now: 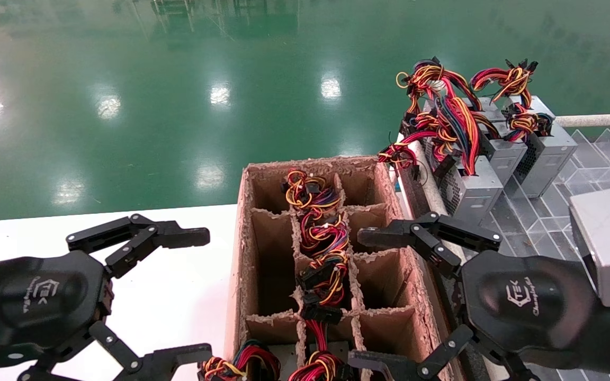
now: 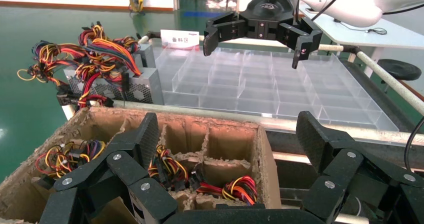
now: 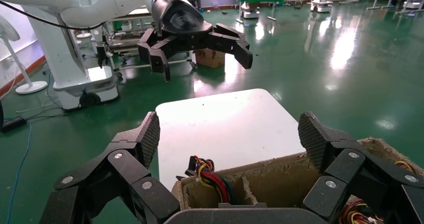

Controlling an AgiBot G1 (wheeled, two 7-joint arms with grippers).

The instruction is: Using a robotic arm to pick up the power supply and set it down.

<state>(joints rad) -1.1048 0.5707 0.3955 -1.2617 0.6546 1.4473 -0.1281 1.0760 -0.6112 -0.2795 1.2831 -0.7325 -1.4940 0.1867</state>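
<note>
Supply (image 1: 469,185) sits on the clear tray (image 1: 601,164) right of the carton (image 1: 241,254), wires sprawling loose. Right gripper (image 1: 368,296) hovers over the carton's edge, fingers spread; left gripper (image 1: 199,291) also gapes, idle. Looks heavy, rigid: grab the metal case, not the floppy cables.

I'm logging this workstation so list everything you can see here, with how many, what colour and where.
power supply: one nearest, grey box, loose red, yellow, blue and black wires, on the clear tray at right.
Other grey boxes: at least two, grey, behind it on the tray.
Cardboard box: one, brown, divided into cells, centre.
Wire bundles: several, red, yellow and black, in the middle column of cells.
White table: one, left of the box.
Floor: green, glossy, beyond.
Left gripper: black, open, above the table.
Right gripper: black, open, above the box's right side.
</note>
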